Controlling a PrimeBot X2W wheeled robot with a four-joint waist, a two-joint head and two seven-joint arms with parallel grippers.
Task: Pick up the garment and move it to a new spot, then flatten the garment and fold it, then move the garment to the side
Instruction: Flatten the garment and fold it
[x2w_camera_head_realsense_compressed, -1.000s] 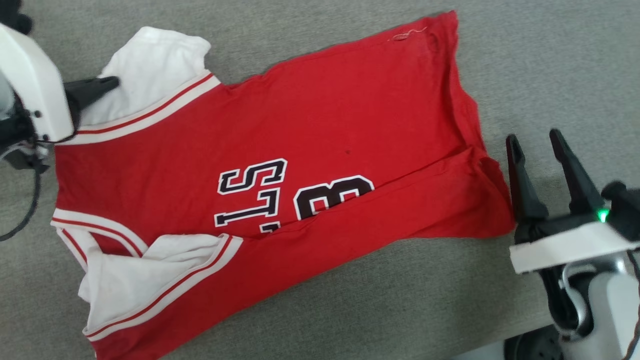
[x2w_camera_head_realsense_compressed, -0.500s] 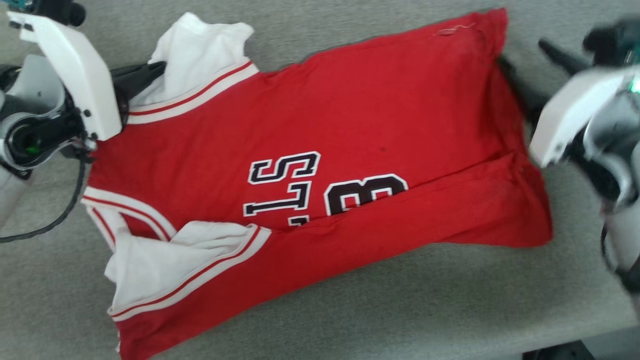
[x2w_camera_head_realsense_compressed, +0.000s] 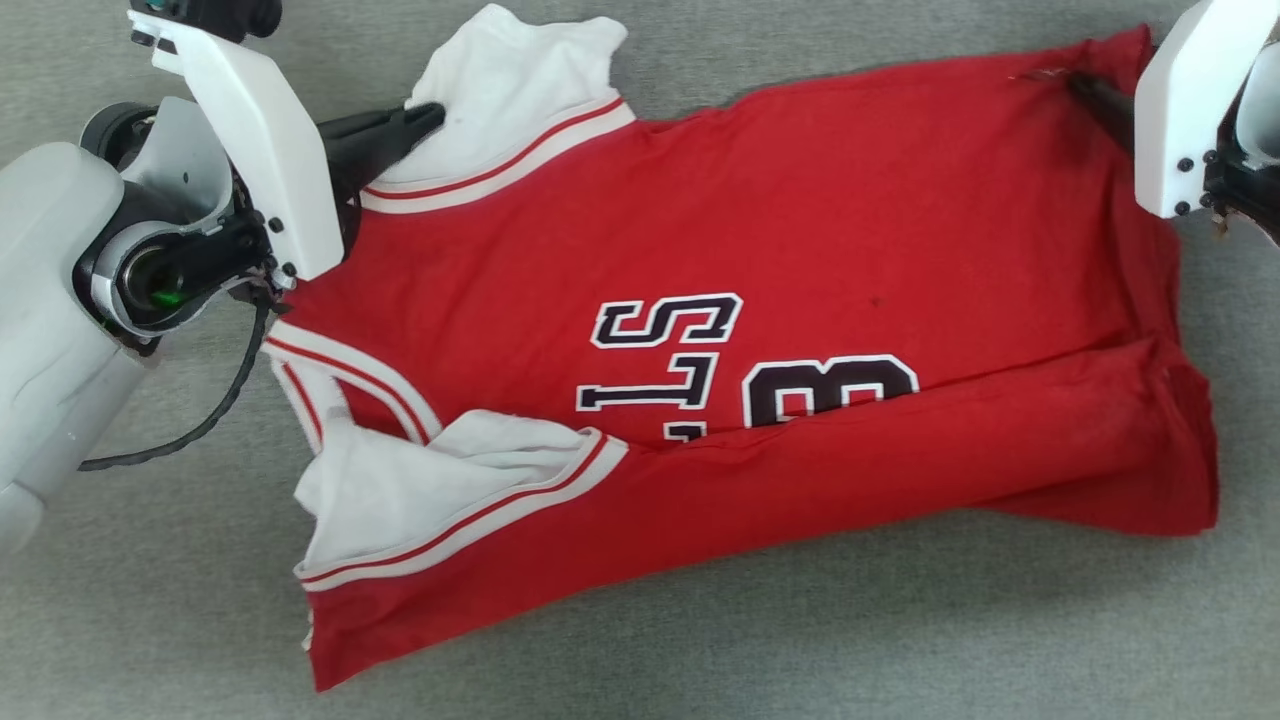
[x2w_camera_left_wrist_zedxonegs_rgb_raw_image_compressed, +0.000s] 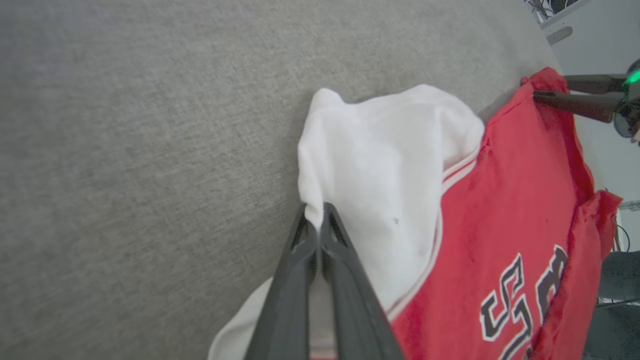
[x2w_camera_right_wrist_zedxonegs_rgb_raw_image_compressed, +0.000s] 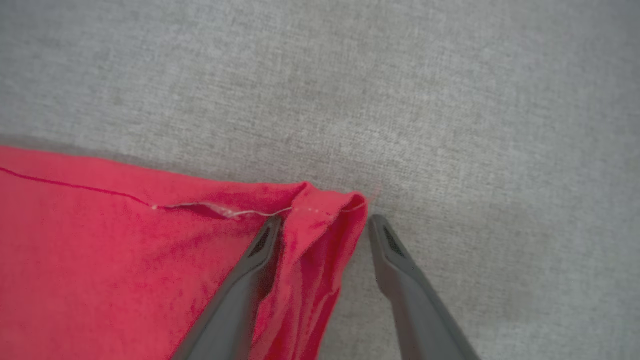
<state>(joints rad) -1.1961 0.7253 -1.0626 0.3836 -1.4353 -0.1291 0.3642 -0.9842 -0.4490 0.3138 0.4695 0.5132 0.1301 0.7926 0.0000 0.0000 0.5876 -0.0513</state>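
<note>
The garment (x2w_camera_head_realsense_compressed: 800, 230) lies spread on the grey bench (x2w_camera_head_realsense_compressed: 700, 640), its near long side folded over part of the black-and-white print (x2w_camera_head_realsense_compressed: 700, 370), with the near white sleeve (x2w_camera_head_realsense_compressed: 420, 490) crumpled on top. Farther off, the left tool (x2w_camera_head_realsense_compressed: 425, 113) is pressed together on the far white sleeve (x2w_camera_left_wrist_zedxonegs_rgb_raw_image_compressed: 380, 165) — pinching its edge. The right tool (x2w_camera_right_wrist_zedxonegs_rgb_raw_image_compressed: 325, 222) stands spread at the far hem corner (x2w_camera_right_wrist_zedxonegs_rgb_raw_image_compressed: 325, 210) — one finger on red cloth, the other on the bench.
</note>
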